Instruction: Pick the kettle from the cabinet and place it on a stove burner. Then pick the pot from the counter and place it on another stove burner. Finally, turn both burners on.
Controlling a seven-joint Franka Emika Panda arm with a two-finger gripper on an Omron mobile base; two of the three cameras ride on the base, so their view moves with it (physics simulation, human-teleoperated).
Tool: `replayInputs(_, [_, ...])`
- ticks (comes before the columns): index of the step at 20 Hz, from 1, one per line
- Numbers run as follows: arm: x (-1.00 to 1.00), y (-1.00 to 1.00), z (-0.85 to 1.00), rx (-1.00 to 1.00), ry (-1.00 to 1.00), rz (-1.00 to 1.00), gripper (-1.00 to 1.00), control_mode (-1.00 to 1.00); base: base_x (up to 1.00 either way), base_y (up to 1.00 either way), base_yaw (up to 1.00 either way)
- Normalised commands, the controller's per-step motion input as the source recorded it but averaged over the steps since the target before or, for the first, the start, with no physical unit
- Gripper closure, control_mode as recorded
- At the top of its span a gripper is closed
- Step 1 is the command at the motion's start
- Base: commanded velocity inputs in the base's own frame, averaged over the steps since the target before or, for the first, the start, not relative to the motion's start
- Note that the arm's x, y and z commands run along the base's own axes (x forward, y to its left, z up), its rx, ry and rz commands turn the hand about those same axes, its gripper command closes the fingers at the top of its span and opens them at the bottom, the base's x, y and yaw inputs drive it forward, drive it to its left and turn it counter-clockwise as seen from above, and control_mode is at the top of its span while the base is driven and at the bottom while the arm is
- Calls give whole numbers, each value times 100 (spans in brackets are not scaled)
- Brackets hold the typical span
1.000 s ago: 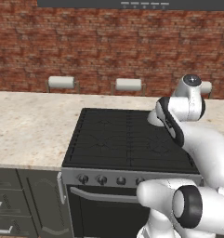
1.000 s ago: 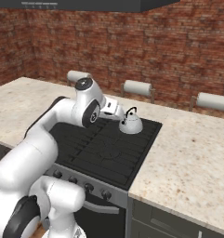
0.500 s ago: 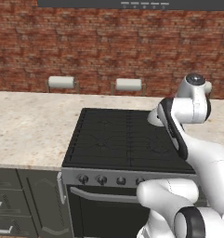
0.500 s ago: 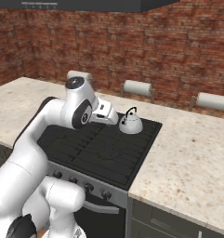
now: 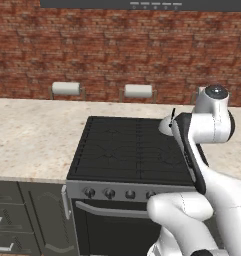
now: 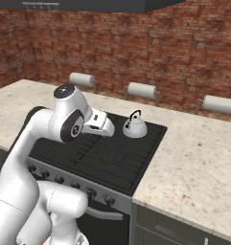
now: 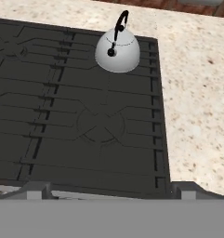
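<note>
Silvery-white and dome-shaped, the kettle [image 6: 135,126] sits upright on the back right burner of the black cooktop [image 6: 102,155], near the cooktop's far right corner, its thin black handle arching over the lid knob. It stands where it stood a second ago; only the arm has changed. The gripper [image 6: 105,125] has pulled back from the kettle: a second ago it hung just beside the kettle's left flank, and now it is held above the middle of the cooktop, apart from the kettle. Its jaws are spread wide with nothing between them. In the hand view the kettle [image 7: 117,49] shows at the cooktop's [image 7: 76,111] far edge, with the front right burner grate below it bare. From the left base view the kettle [image 5: 166,124] is partly hidden behind the arm's forearm. Beige speckled counter [image 6: 198,162] lies to the right of the cooktop.
</note>
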Motion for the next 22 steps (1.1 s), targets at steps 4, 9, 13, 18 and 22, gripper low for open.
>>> replayInputs(4, [-52,13,0,0,0,0,-100,-100,0,0,0])
replayInputs(9, [-24,7,0,0,0,0,-100,-100,0,0,0])
replayInputs(13, [0,0,0,0,0,0,-100,-100,0,0,0])
replayInputs(18, [0,0,0,0,0,0,-100,-100,0,0,0])
replayInputs(22, [0,0,0,0,0,0,-100,100,-2,0,0])
